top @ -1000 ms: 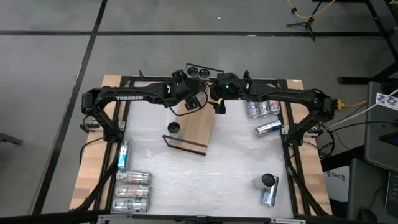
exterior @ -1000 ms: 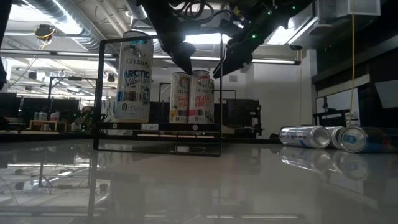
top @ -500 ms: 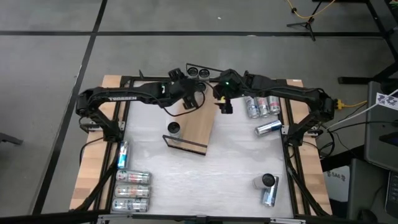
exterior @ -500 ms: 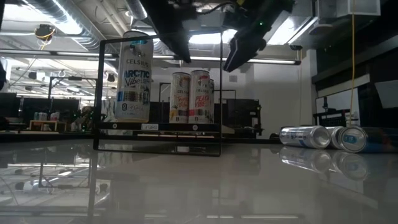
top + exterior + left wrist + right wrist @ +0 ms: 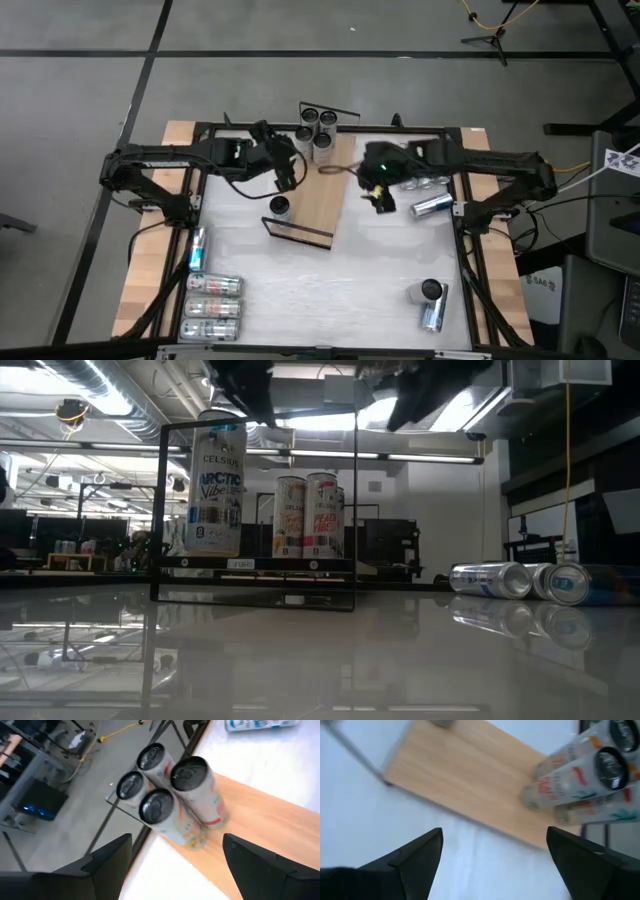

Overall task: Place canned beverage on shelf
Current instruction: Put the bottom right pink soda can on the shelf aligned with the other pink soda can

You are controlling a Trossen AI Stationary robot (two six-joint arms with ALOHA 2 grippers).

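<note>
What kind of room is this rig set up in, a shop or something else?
Probably a lab or workshop, not a shop: the low view shows exposed ceiling ducts, strip lights and equipment benches behind the table, and the high view shows bare grey floor with cables.

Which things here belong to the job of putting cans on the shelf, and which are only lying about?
Job:
- shelf
- cans standing on it: four at the far end, one at the near end
- loose cans on the table

Lying about:
- yellow cable on the floor

Five upright cans (image 5: 305,516) stand on the shelf (image 5: 255,565); two more cans (image 5: 520,580) lie right.
</note>
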